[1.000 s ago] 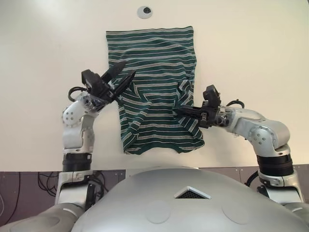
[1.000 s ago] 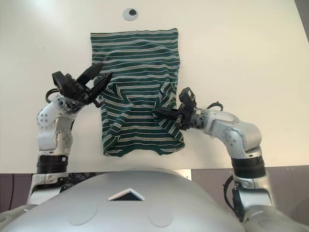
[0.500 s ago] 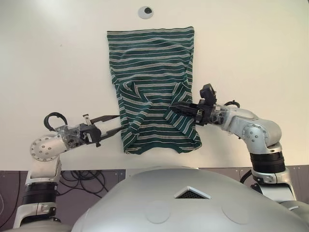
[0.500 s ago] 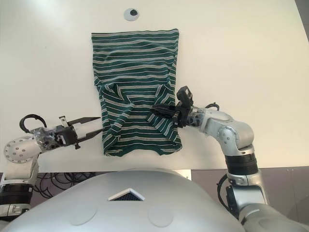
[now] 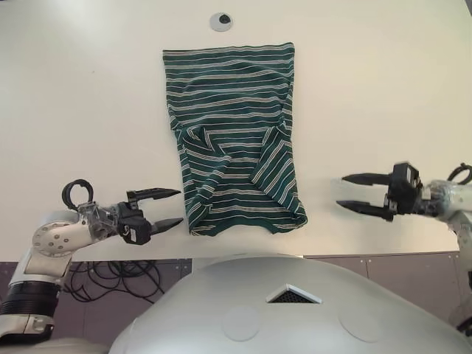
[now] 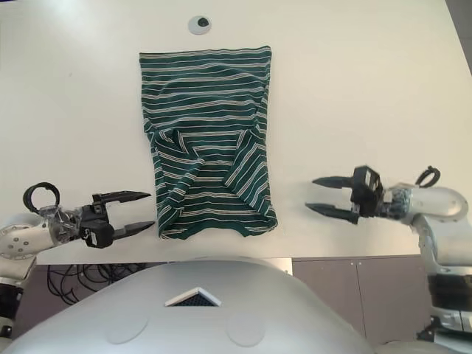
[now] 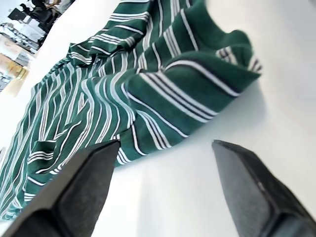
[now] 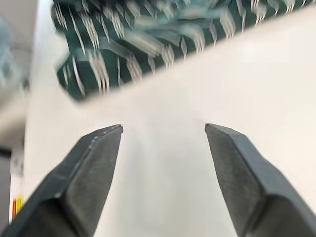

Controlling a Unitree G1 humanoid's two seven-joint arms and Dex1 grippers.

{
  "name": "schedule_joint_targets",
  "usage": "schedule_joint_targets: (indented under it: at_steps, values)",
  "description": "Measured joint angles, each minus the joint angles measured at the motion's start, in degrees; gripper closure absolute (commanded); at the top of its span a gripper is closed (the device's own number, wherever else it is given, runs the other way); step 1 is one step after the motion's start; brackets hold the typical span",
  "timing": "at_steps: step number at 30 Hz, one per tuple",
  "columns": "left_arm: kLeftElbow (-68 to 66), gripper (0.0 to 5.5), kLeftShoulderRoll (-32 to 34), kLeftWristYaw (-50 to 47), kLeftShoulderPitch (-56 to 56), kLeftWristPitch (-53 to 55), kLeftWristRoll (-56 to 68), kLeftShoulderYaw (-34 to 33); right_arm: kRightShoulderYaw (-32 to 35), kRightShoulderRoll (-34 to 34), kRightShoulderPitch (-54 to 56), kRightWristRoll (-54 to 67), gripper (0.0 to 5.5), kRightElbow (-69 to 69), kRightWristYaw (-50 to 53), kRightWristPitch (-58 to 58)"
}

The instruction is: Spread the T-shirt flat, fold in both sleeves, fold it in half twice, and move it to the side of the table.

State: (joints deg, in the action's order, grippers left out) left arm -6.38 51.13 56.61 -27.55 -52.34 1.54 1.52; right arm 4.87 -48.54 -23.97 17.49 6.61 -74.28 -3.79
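Can't read any text, labels or numbers from my end. The T-shirt (image 5: 232, 140) is just stripes, and the little round disc (image 5: 220, 21) past it is too small for me to make anything out.

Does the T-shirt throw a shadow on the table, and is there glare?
Left eye view: the table is evenly lit, no glare, hardly any shadow around the T-shirt. Left wrist view: a soft grey shadow on the table along the T-shirt's raised edge. Right wrist view: a faint shadow beside its edge.
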Motion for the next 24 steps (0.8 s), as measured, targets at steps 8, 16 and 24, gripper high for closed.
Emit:
schedule_joint_targets:
  at_steps: [8, 16, 24]
  values:
    - [0.12, 1.43, 2.01, -2.42, 0.59, -2.08, -0.55, 3.47, -6.39, 5.36, 1.28, -12.32, 2.08, -9.15, 10.52, 38.65]
    - [-2.16, 1.77, 1.61, -7.59, 3.24, -5.48, -2.69, 7.30, -12.51, 4.93, 0.94, -15.69, 2.08, -7.52, 13.39, 46.99]
    - [-4.66, 3.35, 1.35, -7.96, 6.62, -6.81, -2.68, 13.04, -18.42, 4.84, 4.12, -17.51, 2.30, -7.40, 14.94, 48.68]
